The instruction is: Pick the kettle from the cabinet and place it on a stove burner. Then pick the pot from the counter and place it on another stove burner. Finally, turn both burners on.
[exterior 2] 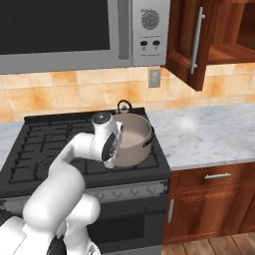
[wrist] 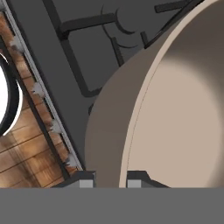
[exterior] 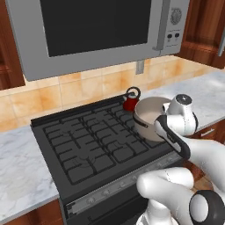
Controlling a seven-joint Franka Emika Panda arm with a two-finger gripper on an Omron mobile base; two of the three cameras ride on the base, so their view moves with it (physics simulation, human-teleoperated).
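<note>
1. Hand (wrist: pixel 106 183) open around the rim of the pot (exterior 2: pixel 133 142), one finger inside, one outside the wall.
2. Thin one-sided pinch once closed: risk of the pot tipping or swinging, caused by its wide body hanging beyond the fingers.
3. Kettle (exterior: pixel 131 100) just beyond the pot from the hand; risk of a knock if pushed further back.
4. Pot over the stove (exterior: pixel 83 145) front grate nearest the hand; touching or not, cannot tell.
5. Pot: wide, low, taupe-grey, lidless, pale inside, dark side handle.
</note>
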